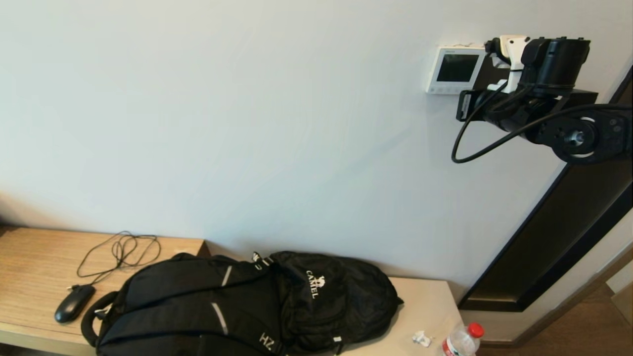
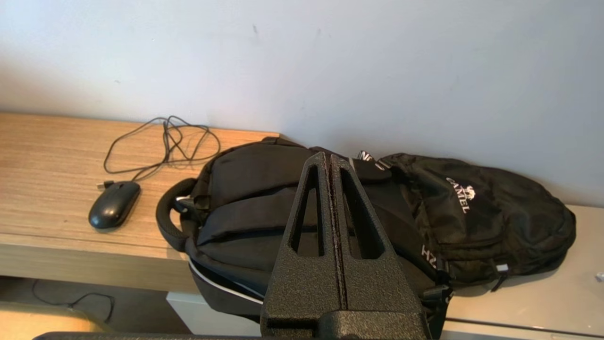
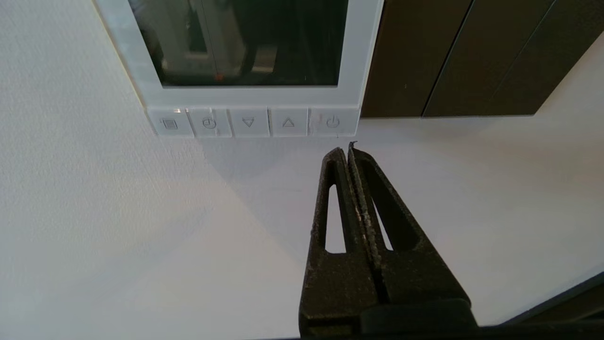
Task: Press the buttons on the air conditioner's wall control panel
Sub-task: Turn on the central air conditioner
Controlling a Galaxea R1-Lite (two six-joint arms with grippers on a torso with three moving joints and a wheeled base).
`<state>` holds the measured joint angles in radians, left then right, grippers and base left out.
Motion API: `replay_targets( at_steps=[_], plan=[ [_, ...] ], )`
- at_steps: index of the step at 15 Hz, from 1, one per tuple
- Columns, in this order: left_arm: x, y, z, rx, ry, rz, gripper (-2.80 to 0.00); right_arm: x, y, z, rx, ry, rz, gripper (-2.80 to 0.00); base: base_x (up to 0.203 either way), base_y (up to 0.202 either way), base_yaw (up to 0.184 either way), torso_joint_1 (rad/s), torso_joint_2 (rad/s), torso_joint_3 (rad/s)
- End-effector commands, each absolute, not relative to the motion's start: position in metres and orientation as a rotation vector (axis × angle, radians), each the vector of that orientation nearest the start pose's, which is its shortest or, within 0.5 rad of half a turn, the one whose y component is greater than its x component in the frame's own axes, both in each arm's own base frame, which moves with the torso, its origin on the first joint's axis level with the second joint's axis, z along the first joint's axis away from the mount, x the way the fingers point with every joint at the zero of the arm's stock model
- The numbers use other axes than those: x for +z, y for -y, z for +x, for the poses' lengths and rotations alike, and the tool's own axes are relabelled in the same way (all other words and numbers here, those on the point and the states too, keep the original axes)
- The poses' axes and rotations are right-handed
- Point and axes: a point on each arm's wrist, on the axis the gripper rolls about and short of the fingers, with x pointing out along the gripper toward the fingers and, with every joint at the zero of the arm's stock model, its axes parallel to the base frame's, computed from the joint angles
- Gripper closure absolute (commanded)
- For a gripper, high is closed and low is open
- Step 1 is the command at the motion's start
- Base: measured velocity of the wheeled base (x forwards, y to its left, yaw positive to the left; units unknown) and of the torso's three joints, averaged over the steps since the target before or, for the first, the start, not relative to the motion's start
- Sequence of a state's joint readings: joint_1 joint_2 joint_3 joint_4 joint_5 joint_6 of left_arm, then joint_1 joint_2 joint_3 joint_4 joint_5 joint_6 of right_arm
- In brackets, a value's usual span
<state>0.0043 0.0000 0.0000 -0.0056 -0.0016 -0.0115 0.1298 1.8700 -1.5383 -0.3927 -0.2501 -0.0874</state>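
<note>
The white wall control panel (image 1: 455,69) hangs on the wall at the upper right; its screen is dark. In the right wrist view its frame (image 3: 361,56) shows with the buttons (image 3: 252,123) in a row below the screen, each with an icon. My right gripper (image 3: 347,148) is shut and empty. Its tips are close to the wall just below the power button (image 3: 332,122), apart from it. It also shows in the head view (image 1: 467,105) under the panel's right corner. My left gripper (image 2: 330,158) is shut and empty, held above a black backpack (image 2: 424,217).
A dark brown plate (image 3: 424,56) sits on the wall right of the panel. Below, a bench (image 1: 34,262) holds the backpack (image 1: 237,306), a black corded mouse (image 1: 74,302) and a bottle with a red cap (image 1: 462,341). A dark door frame (image 1: 554,237) runs down the right.
</note>
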Motion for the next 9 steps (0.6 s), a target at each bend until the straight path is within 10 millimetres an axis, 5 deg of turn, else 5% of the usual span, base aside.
replay_targets(
  at_steps=[1, 9],
  plan=[
    [0.076, 0.0, -0.023, 0.003, 0.005, -0.012, 0.0, 0.311, -0.042, 0.381, -0.132, 0.07, -0.076, 0.0, 0.0, 0.0, 0.0, 0.0, 0.0, 0.0],
    [0.076, 0.0, -0.023, 0.003, 0.008, -0.012, 0.0, 0.311, -0.044, 0.393, -0.15, 0.083, -0.096, 0.0, 0.0, 0.0, 0.0, 0.0, 0.0, 0.0]
  ],
)
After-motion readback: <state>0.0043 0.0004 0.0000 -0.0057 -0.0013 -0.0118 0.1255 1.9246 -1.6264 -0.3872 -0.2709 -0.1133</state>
